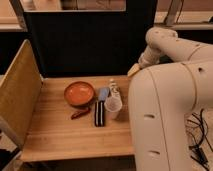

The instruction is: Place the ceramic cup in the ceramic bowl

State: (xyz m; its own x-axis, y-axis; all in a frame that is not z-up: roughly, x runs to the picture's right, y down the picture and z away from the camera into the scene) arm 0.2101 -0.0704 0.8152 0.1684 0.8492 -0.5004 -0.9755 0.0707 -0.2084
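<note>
Arm (160, 125): large white link fills the right foreground and hides the table's right end; a second link bends at the upper right and slopes down-left toward the table's back right corner.
Gripper (134, 70): at the end of that sloping link, above the back right edge of the table, well apart from cup and bowl; only a tan tip shows past the near link.
Gripper state: cannot tell whether open or closed; it holds nothing that can be seen.
Cup (113, 106): white, upright on the table, mouth up, to the right and front of the bowl, not touching it.
Bowl (79, 93): orange-red inside, dark rim, upright near the table's centre, nothing in it.
Black bar (99, 114): lies flat just left of the cup.
Red piece (80, 113): lies just in front of the bowl.
Blue item (103, 93): between bowl and bottle.
Bottle (113, 87): small, white, just behind the cup.
Table (60, 135): light wood, with a side board (17, 95) on the left and a dark panel (85, 45) behind.
Cables (200, 135): dark, on the floor at far right.
</note>
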